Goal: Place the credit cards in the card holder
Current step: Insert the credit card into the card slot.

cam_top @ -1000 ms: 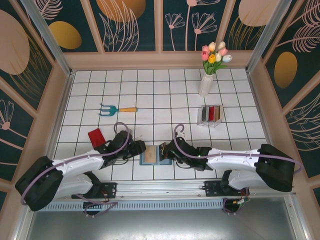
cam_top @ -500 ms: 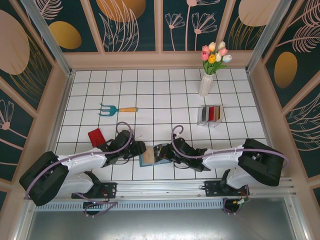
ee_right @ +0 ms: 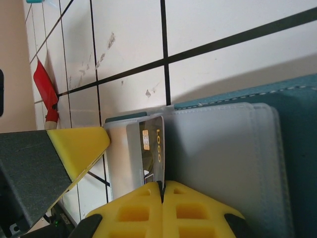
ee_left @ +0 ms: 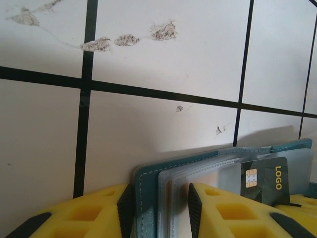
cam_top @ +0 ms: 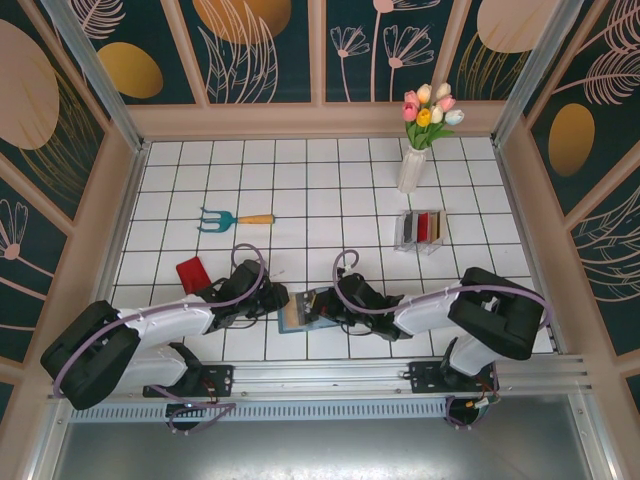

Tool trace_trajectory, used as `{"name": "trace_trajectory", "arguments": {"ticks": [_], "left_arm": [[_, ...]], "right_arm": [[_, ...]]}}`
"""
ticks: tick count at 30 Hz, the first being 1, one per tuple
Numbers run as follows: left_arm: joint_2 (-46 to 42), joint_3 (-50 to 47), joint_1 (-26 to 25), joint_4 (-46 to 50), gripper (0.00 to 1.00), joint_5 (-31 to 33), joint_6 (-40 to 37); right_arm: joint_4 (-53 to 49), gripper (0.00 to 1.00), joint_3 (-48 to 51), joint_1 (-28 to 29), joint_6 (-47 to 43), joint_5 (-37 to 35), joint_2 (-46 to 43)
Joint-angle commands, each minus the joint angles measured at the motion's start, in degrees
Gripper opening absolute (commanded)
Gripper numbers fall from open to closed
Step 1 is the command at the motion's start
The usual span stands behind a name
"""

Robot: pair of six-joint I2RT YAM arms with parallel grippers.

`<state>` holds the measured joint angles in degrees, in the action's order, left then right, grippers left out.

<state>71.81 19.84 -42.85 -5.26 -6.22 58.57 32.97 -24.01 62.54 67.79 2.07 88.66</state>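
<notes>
Partly open, the teal stitched card holder shows clear sleeves, left gripper closing on its edge, right gripper pinching a dark chip card.

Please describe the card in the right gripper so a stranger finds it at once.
Near the front edge of the white table, in the middle, sits a teal card holder. The right gripper pinches one card at its clear sleeves. Unlike the red trowel nearby, it is dark, with a gold chip and the word LOGO.
</notes>
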Motion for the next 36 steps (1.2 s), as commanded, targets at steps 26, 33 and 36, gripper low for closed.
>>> {"name": "trace_trajectory", "arguments": {"ticks": [26, 33, 36], "left_arm": [[0.48, -1.99, -0.74, -3.0, 0.32, -2.41, 1.73], [0.59, -2.23, -0.72, -3.75, 0.31, -2.92, 1.97], [0.82, -2.18, -0.74, -4.23, 0.31, -3.27, 2.08]], "right_arm": [[-18.93, 0.21, -9.47, 0.59, -6.07, 1.9, 0.74], [-11.98, 0.07, -10.83, 0.8, -6.0, 7.68, 4.62], [-10.98, 0.07, -11.97, 0.87, -6.17, 8.65, 5.5]]}}
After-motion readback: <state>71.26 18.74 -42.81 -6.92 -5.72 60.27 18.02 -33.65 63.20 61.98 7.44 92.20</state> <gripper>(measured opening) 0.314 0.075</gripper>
